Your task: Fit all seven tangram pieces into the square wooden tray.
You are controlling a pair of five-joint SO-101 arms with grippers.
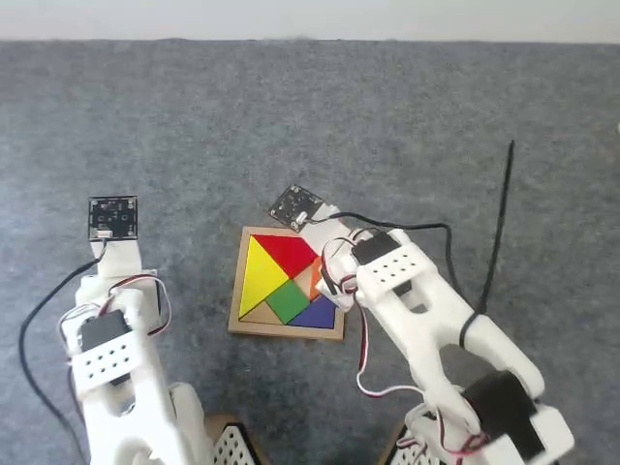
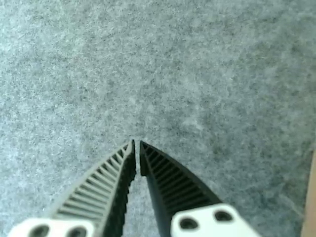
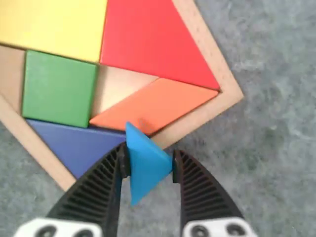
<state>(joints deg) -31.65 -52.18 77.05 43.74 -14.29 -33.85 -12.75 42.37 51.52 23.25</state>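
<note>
The square wooden tray [image 1: 240,291] [image 3: 229,86] lies mid-table holding a yellow triangle [image 1: 263,276] [image 3: 54,24], a red triangle [image 1: 289,253] [image 3: 148,39], a green square [image 1: 288,300] [image 3: 59,89], an orange parallelogram [image 3: 158,106] and a dark blue triangle [image 1: 315,314] [image 3: 74,143]. My right gripper [image 3: 147,165] hovers at the tray's right edge, shut on a light blue triangle [image 3: 145,163]. A bare wooden gap [image 3: 118,84] shows between green, red and orange. My left gripper [image 2: 137,144] is shut with nothing in it, over carpet left of the tray.
Grey carpet [image 1: 387,126] covers the whole table. The right arm's body [image 1: 436,329] and black cables [image 1: 499,223] lie right of the tray. The left arm [image 1: 111,339] stands apart at the left.
</note>
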